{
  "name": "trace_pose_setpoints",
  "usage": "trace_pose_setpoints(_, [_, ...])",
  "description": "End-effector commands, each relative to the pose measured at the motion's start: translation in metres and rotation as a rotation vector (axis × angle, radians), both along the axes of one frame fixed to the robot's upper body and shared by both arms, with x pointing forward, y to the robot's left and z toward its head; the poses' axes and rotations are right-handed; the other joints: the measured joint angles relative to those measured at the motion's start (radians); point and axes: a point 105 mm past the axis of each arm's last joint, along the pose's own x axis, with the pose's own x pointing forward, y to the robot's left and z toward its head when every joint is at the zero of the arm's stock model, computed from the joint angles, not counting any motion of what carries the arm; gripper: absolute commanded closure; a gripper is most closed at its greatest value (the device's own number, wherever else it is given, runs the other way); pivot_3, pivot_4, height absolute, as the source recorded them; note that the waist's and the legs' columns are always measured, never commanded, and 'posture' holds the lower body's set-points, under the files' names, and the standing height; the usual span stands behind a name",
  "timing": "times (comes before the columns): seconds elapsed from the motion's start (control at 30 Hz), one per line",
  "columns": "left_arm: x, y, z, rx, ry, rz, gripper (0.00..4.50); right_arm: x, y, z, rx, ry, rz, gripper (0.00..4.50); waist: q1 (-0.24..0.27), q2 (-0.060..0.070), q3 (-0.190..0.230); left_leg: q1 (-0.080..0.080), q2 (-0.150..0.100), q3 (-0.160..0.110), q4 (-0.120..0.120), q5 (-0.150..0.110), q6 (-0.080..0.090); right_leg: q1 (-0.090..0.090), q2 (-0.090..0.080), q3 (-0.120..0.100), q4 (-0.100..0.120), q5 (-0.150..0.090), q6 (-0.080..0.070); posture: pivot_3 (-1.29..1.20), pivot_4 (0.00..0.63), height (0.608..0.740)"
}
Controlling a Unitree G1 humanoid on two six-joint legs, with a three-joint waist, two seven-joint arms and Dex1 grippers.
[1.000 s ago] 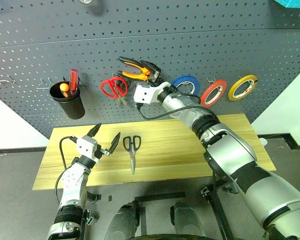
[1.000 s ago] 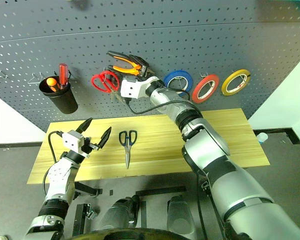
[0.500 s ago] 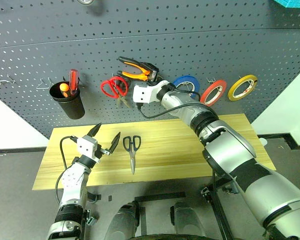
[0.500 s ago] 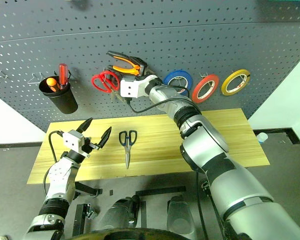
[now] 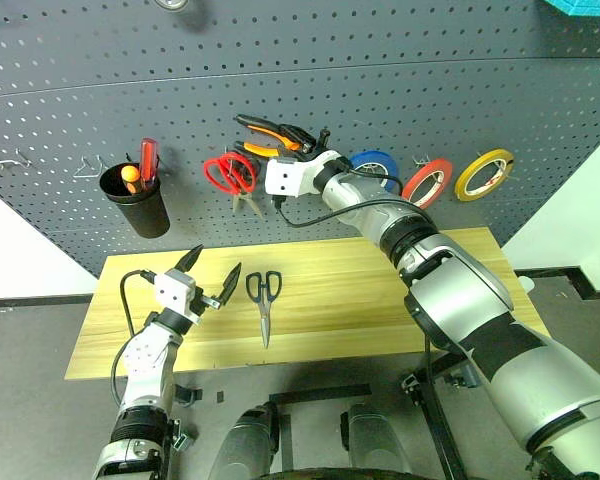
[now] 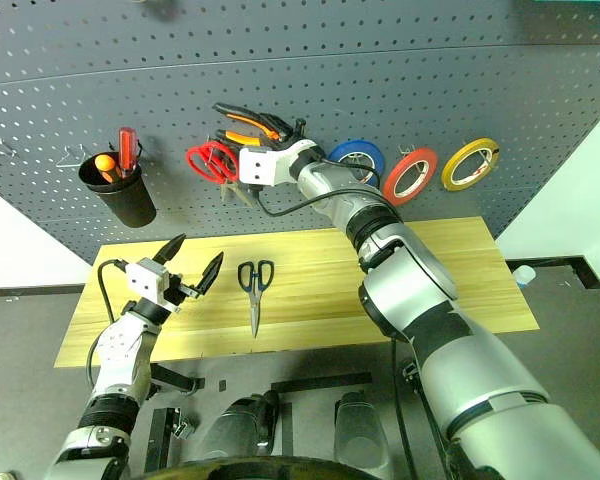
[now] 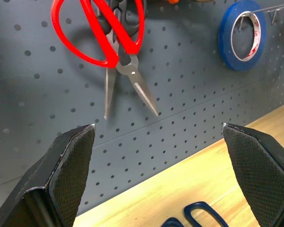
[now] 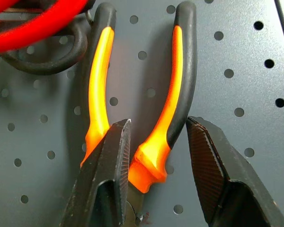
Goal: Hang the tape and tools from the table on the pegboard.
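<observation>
Right gripper [image 8: 156,170] up at the pegboard [image 5: 400,60], fingers straddling one pliers [image 8: 168,113] handle. Left gripper [image 5: 212,280] spread wide above the table [image 5: 380,290], near its left edge.

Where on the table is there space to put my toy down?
The table is bare right of the black-handled scissors, up to its far end. The near-left corner is crowded: the left hand hovers open there beside the scissors.

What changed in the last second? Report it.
The right claw tipped slightly upward and narrowed around one handle of the pliers hanging on the pegboard. The left claw stayed open above the table; the black scissors lie there unmoved.
</observation>
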Motion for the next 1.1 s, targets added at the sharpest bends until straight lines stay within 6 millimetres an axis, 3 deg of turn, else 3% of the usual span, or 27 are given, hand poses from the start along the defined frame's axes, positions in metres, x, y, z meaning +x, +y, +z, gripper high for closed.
trace_pose_setpoints(0.03, [0.001, 0.002, 0.010, 0.000, -0.047, 0.004, 0.00, 0.001, 0.003, 0.015, 0.033, 0.005, 0.012, 2.26, 0.000, 0.000, 0.000, 0.000, 0.000, 0.000, 0.000, 0.000, 0.000, 0.000, 0.000, 0.000, 0.000, 0.000, 0.000, -0.02, 0.097, 0.725])
trace_pose_setpoints(0.13, [0.001, 0.002, 0.010, 0.000, -0.048, 0.004, 0.00, 0.002, 0.001, 0.020, 0.032, -0.043, -0.008, 1.46, 0.000, 0.000, 0.000, 0.000, 0.000, 0.000, 0.000, 0.000, 0.000, 0.000, 0.000, 0.000, 0.000, 0.000, 0.000, -0.02, 0.097, 0.725])
trace_pose_setpoints(0.23, [0.002, 0.002, 0.010, 0.000, -0.047, 0.004, 0.00, 0.002, 0.000, 0.021, 0.050, -0.036, -0.014, 1.46, 0.000, 0.000, 0.000, 0.000, 0.000, 0.000, 0.000, 0.000, 0.000, 0.000, 0.000, 0.000, 0.000, 0.000, 0.000, -0.02, 0.097, 0.725])
trace_pose_setpoints(0.43, [0.002, 0.002, 0.010, 0.001, -0.048, 0.005, 0.00, 0.003, -0.001, 0.022, 0.080, -0.010, -0.010, 3.43, 0.001, 0.000, 0.000, -0.001, 0.000, 0.000, 0.000, 0.000, -0.001, 0.000, 0.000, 0.000, 0.000, 0.000, 0.000, -0.02, 0.096, 0.725])
trace_pose_setpoints(0.53, [0.002, 0.002, 0.010, 0.002, -0.049, 0.005, 0.00, 0.003, -0.001, 0.023, 0.089, -0.014, -0.010, 3.93, 0.001, 0.000, 0.000, -0.001, 0.000, 0.000, 0.000, 0.001, -0.001, 0.000, 0.000, -0.001, 0.000, 0.000, 0.000, -0.02, 0.096, 0.725])
trace_pose_setpoints(0.77, [0.003, 0.002, 0.010, 0.001, -0.049, 0.006, 0.00, 0.000, -0.004, 0.037, 0.212, -0.029, 0.019, 3.94, 0.001, 0.000, 0.000, -0.001, 0.000, 0.000, 0.000, 0.001, -0.002, 0.000, 0.000, -0.001, 0.000, 0.000, 0.000, -0.02, 0.098, 0.725])
trace_pose_setpoints(0.97, [0.003, 0.001, 0.010, 0.000, -0.048, 0.003, 0.00, -0.001, -0.017, 0.052, 0.437, 0.026, 0.045, 3.94, 0.004, 0.000, 0.000, -0.001, 0.000, 0.000, 0.000, 0.001, -0.002, 0.000, 0.000, -0.001, 0.000, 0.000, 0.000, -0.03, 0.099, 0.725])
trace_pose_setpoints(1.1, [0.004, 0.000, 0.010, -0.002, -0.048, -0.001, 0.00, -0.007, -0.016, 0.062, 0.637, 0.127, 0.152, 3.94, 0.001, -0.001, 0.000, -0.002, 0.000, 0.000, 0.000, 0.001, -0.001, 0.000, 0.000, -0.001, 0.000, 0.000, 0.000, -0.03, 0.099, 0.725])
